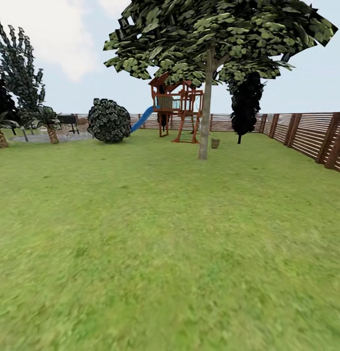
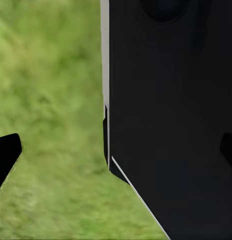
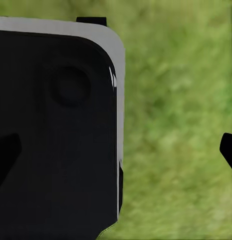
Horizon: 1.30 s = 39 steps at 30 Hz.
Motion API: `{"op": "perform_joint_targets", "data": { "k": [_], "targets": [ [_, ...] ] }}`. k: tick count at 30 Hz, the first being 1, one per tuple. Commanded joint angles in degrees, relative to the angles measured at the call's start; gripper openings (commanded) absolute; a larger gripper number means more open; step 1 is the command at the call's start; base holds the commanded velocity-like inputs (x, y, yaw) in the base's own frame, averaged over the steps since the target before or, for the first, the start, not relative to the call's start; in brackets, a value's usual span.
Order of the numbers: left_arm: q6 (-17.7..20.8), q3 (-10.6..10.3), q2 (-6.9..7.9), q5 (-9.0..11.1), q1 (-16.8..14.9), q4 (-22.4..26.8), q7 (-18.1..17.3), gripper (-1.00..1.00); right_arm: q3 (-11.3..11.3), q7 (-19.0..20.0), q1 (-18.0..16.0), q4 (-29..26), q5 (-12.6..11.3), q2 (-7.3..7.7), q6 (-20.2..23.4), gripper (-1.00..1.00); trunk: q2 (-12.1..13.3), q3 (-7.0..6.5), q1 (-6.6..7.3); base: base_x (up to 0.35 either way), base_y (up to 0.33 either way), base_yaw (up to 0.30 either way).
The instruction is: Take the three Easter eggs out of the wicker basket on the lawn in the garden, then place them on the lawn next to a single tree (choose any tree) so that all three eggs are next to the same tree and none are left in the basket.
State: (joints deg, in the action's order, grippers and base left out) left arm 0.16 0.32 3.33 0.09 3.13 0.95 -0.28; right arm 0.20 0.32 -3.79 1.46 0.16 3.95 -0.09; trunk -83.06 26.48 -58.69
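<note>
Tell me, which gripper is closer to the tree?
Right, probably, though barely. The tree stands far ahead, slightly right of centre. Both the left gripper and right gripper hang over grass beside the robot's dark body, far from it.

Lawn (image 1: pixel 155 234) wide open ahead, nothing on near grass. Tree (image 1: pixel 205 122) trunk stands mid-distance, grass free on all sides; wicker basket (image 1: pixel 215 143) small, just beyond and right of trunk. Play tower (image 1: pixel 178 109) with blue slide (image 1: pixel 142 119) behind trunk, round dark bush (image 1: pixel 109 120) to left. Fence (image 1: pixel 306 134) closes right side and back. Wrist views: dark robot body panel (image 2: pixel 170 120) blocks half the view beside each gripper; grass on other half.
</note>
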Motion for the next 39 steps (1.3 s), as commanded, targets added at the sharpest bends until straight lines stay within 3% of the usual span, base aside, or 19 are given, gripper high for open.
{"op": "perform_joint_targets", "data": {
  "k": [1, 27, 39],
  "targets": [
    [0.02, 0.03, 0.01, 0.02, 0.03, 0.1, -0.02, 1.0, 0.03, 0.03, -0.08, 0.12, 0.02, 0.0, -0.01, 1.0, -0.02, 0.04, -0.03, 0.337, 0.0, -0.3],
    [0.02, 0.03, 0.01, 0.0, 0.03, 0.1, 0.01, 1.0, -0.01, 0.03, -0.08, 0.13, 0.02, 0.02, -0.03, 1.0, -0.02, 0.04, -0.03, 0.337, 0.0, -0.298],
    [-0.06, -0.03, -0.14, 0.0, 0.03, 0.07, 0.03, 1.0, -0.03, -0.33, -0.08, 0.86, -0.05, 0.4, 0.34, 1.0, -0.02, 0.04, -0.03, 0.291, 0.0, -0.035]
  ]
}}
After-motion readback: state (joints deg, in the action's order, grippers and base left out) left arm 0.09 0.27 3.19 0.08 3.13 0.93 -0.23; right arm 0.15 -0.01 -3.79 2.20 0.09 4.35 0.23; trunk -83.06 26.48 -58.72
